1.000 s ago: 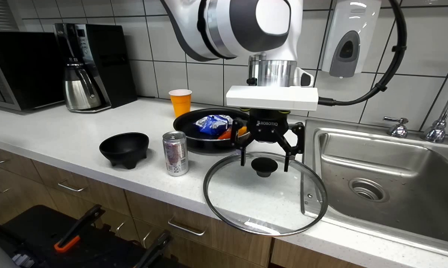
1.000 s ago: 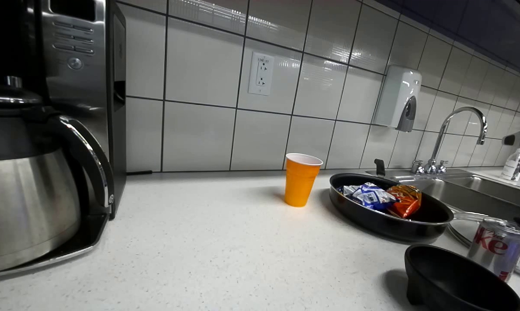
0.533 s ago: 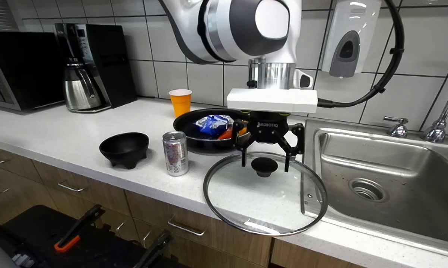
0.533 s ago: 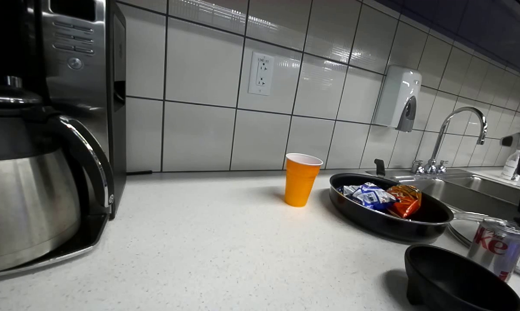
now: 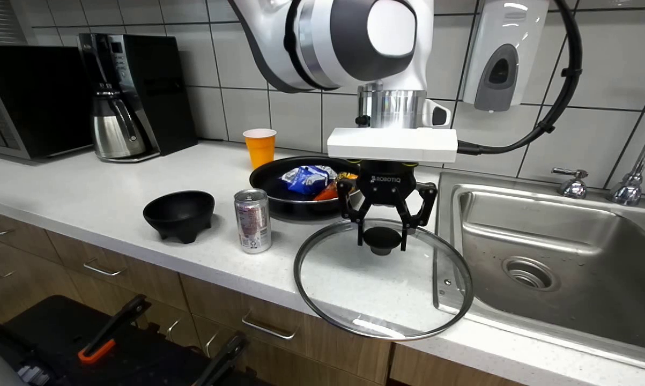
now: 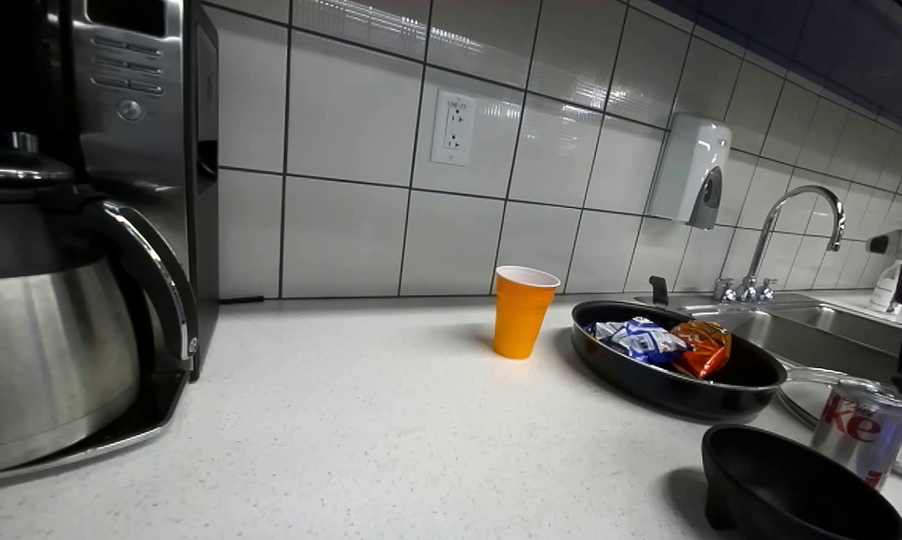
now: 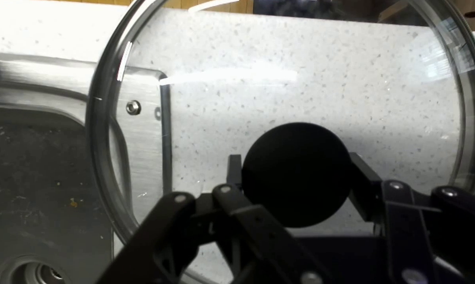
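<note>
My gripper (image 5: 382, 246) points down at a round glass lid with a dark rim (image 5: 303, 289). Its two fingers (image 7: 234, 169) stand on either side of the lid's black knob (image 7: 296, 175) and appear to press on it. The lid lies on the white counter, its near edge past the counter's front edge and one side over the sink's edge. Behind the gripper is a black pan (image 5: 279, 206) with a blue snack bag (image 5: 307, 180) and an orange-red bag (image 6: 702, 349). The gripper's fingertips are out of view in an exterior view, where the arm shows only at the edge.
A silver can (image 5: 253, 222) and a black footed bowl (image 5: 179, 214) stand beside the lid. An orange cup (image 5: 260, 148) stands behind the pan. A steel sink (image 5: 542, 225) with a faucet (image 5: 630, 182) adjoins the lid. A coffee maker (image 5: 153, 96) stands at the back.
My gripper has dropped slightly, and its fingers have closed in from wide apart to the knob's sides. The lid has shifted very slightly toward the sink.
</note>
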Available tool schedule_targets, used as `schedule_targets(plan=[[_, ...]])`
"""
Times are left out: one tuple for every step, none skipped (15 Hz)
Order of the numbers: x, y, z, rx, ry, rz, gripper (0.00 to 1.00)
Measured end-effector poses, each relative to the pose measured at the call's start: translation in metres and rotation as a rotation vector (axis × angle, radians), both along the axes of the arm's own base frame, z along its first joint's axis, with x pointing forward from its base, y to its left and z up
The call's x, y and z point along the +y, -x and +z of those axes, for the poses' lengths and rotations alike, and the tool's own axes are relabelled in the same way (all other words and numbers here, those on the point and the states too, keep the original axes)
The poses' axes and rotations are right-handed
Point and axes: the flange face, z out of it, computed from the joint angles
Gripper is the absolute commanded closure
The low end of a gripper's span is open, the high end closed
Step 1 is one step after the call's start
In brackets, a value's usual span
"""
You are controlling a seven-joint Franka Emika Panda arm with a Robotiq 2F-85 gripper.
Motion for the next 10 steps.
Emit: schedule_targets(plan=[[0.0,0.0,0.0,0.0,0.0,0.0,0.61],[0.0,0.0,0.0,0.0,0.0,0.0,0.61],[-0.0001,0.0,0.0,0.0,0.0,0.0,0.61],[0.0,0.0,0.0001,0.0,0.0,0.0,0.61],[0.0,0.0001,0.0001,0.0,0.0,0.0,0.61],[0.0,0.0002,0.0002,0.0,0.0,0.0,0.61],[-0.0001,0.0004,0.0003,0.001,0.0,0.0,0.61],[-0.0001,0.0007,0.0009,0.002,-0.001,0.001,0.61],[0.0,0.0012,0.0025,0.003,-0.004,0.003,0.61],[0.0002,0.0019,0.0045,0.006,-0.007,0.007,0.61]])
